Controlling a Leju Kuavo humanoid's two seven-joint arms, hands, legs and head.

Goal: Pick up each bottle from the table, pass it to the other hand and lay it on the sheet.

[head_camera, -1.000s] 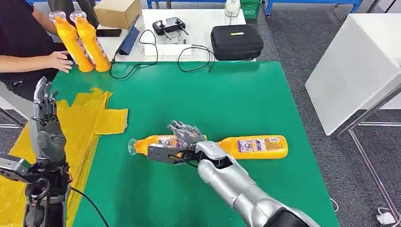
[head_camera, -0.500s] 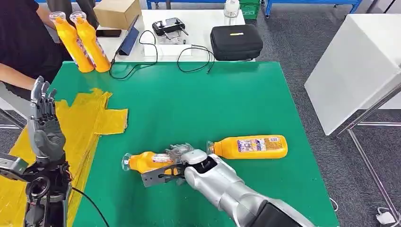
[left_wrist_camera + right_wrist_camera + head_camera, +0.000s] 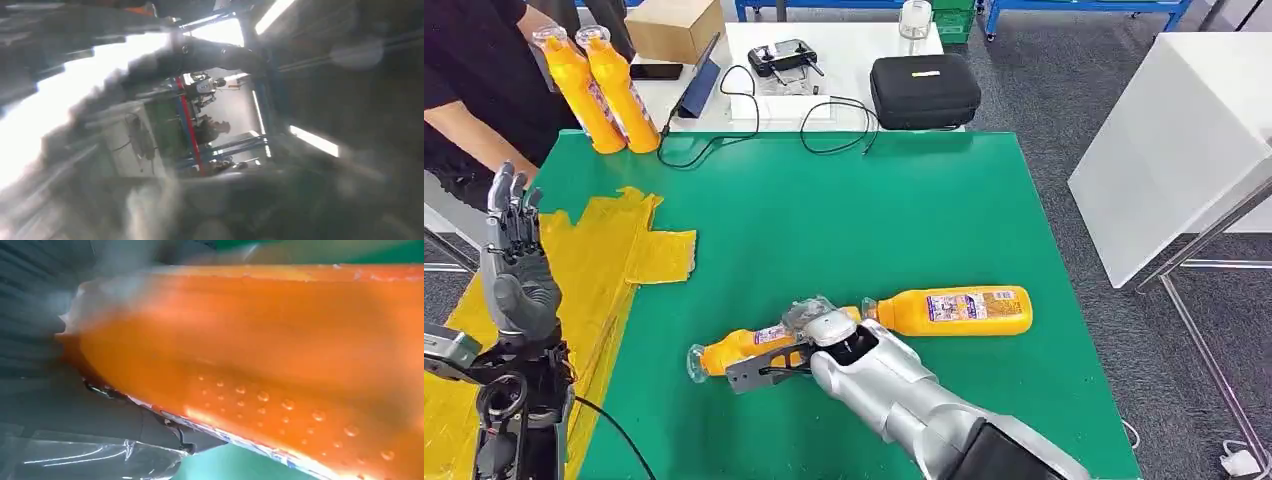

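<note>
Orange bottle (image 3: 744,347) lies tilted on the green desk (image 3: 904,220), right hand (image 3: 809,330) gripping its body; left hand (image 3: 516,255) raised, fingers apart, over the yellow sheet (image 3: 614,250). Right wrist: bottle (image 3: 280,360) fills the palm.

Far beyond the right hand (image 3: 824,330): black case (image 3: 924,88), controller (image 3: 782,55), looped cable (image 3: 834,120), cardboard box (image 3: 674,27).

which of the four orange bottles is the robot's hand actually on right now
The nearer lying bottle, clear cap pointing toward the yellow sheet, under the right hand.
</note>
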